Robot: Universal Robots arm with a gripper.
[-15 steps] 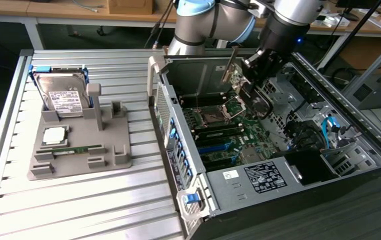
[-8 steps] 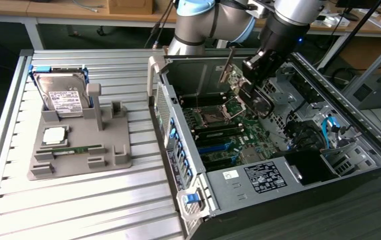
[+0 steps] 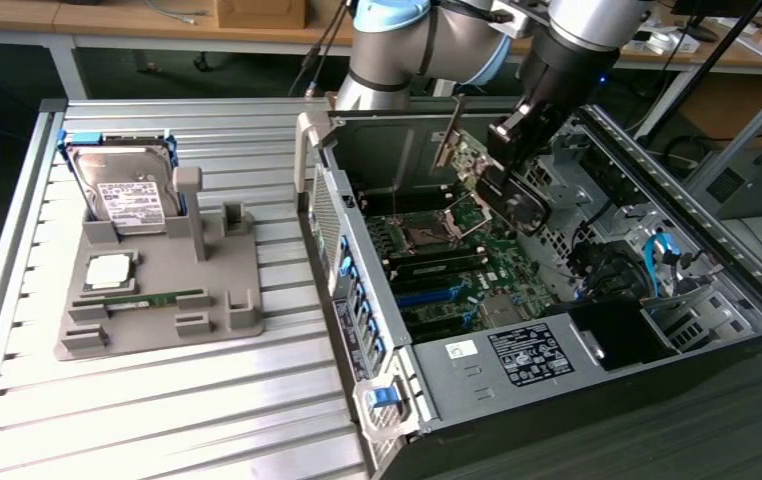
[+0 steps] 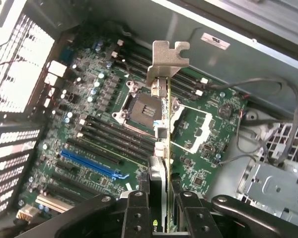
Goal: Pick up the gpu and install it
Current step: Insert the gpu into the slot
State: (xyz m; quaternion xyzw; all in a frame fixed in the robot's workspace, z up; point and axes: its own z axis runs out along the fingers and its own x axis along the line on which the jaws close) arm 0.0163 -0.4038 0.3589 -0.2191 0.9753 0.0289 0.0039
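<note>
Over the middle of the motherboard (image 4: pixel 89 148), inside the open case (image 3: pixel 541 350), our gripper (image 4: pixel 164 210) is clamped on the gpu (image 4: pixel 165 64), held edge-on. We judge pickup done; installing remains, since the card looks clear of the board, not yet seated.

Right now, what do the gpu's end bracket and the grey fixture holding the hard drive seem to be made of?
The gpu end bracket: bare sheet metal, probably steel, silvery with bent tabs and dull glare. The grey fixture: likely moulded or printed plastic, uniform matte grey with no shine.
</note>
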